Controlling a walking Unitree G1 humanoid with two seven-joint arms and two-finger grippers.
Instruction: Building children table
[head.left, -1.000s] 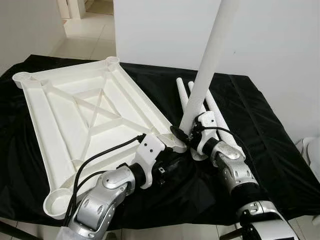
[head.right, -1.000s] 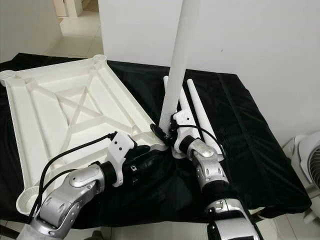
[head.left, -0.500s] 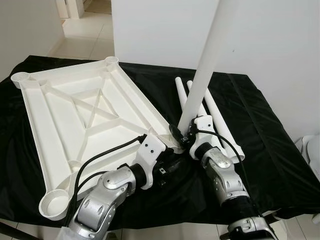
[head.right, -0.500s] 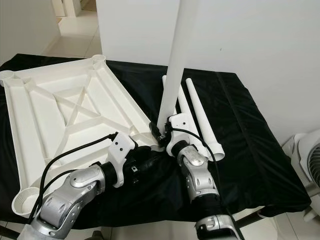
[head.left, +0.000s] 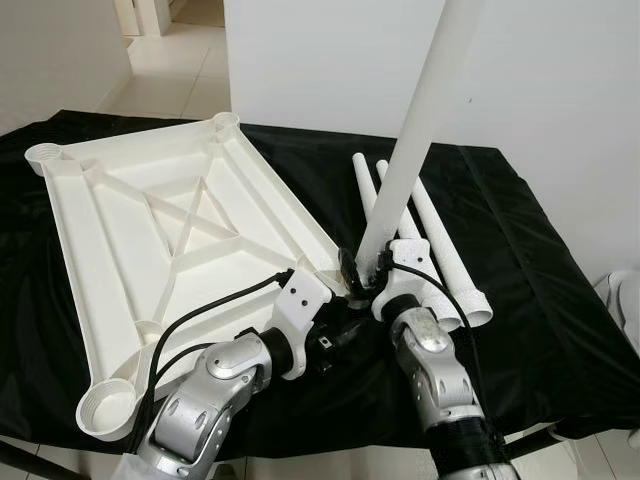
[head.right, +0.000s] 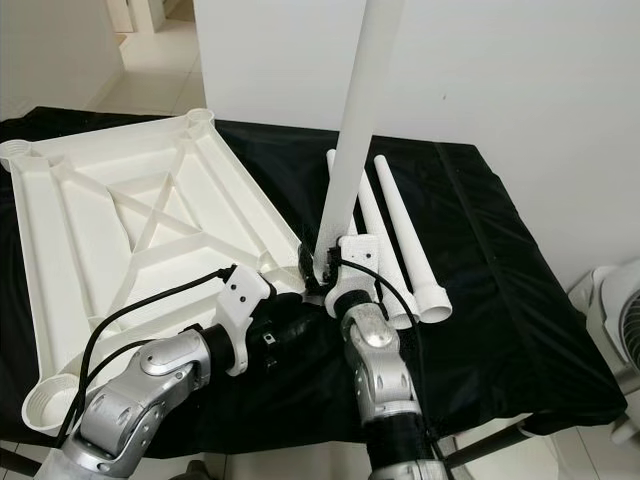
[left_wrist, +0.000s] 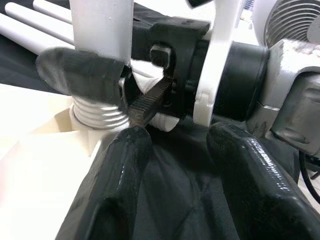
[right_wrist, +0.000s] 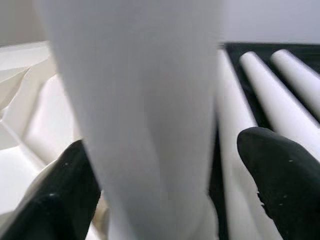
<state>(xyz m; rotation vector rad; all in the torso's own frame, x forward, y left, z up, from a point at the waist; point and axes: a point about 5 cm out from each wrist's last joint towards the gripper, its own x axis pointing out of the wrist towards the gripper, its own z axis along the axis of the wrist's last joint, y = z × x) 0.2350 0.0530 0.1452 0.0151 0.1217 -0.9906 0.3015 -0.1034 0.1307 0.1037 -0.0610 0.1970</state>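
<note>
My left gripper (left_wrist: 175, 170) has its fingers (left_wrist: 112, 180) spread apart with nothing between them, held low over the black cloth (head.left: 530, 300) at the near corner of the tabletop (head.left: 150, 240). The right gripper (head.left: 362, 272) has its fingers on either side of the upright leg (head.left: 410, 150) – in its wrist view one finger (right_wrist: 280, 175) stands clear of the leg, so I can't tell whether it is actually clamped.

The white plastic tabletop lies upside down on the left half of the cloth, ribs and crossed braces facing up, with round sockets at its corners. The leg stands nearly vertical at the corner nearest my grippers; in the left wrist view its threaded end (left_wrist: 97, 115) sits right at the corner socket, though I can't tell how far in it goes.

Just right of that, three more legs (head.right: 400, 235) lie side by side on the cloth, wide ends towards me. The cloth covers a table – beyond it a plain white wall (head.left: 560, 80), and pale floor tiles (head.left: 170, 70) at the far left. I can read no labels or writing. At the far right edge, part of a white fan (head.right: 615, 320) stands on the floor.
</note>
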